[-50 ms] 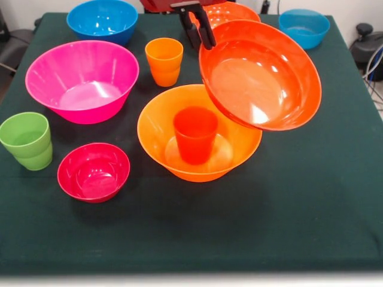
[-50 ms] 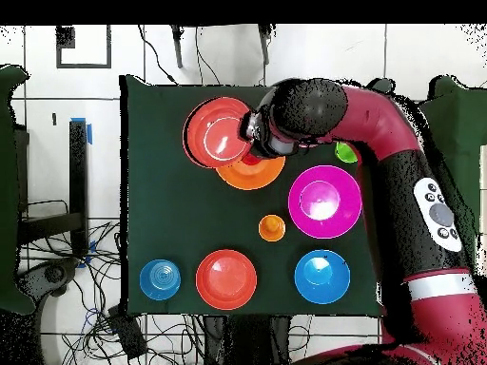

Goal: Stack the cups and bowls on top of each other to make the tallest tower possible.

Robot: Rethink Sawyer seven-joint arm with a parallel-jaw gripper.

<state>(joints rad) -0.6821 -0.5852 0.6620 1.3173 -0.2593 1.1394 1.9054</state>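
My gripper [image 1: 200, 34] comes down at the top centre and is shut on the far rim of a red-orange bowl [image 1: 263, 78]. That bowl hangs tilted in the air, its lower edge over the right side of the widest orange bowl [image 1: 155, 128]. A red-orange cup [image 1: 195, 134] stands upright inside the orange bowl. From overhead, the held bowl [image 2: 217, 133] overlaps the orange bowl [image 2: 255, 174], with the gripper [image 2: 253, 127] at its rim. Loose on the cloth are an orange cup [image 1: 164, 61], a light green cup [image 1: 27, 140], a pink bowl [image 1: 82, 81] and a crimson bowl [image 1: 94, 171].
A blue bowl [image 1: 102, 21] sits at the far left and a smaller blue bowl [image 1: 304, 28] at the far right. Another red-orange bowl [image 1: 233, 11] lies behind the gripper. The dark green cloth [image 1: 299, 209] covers the table to its front edge.
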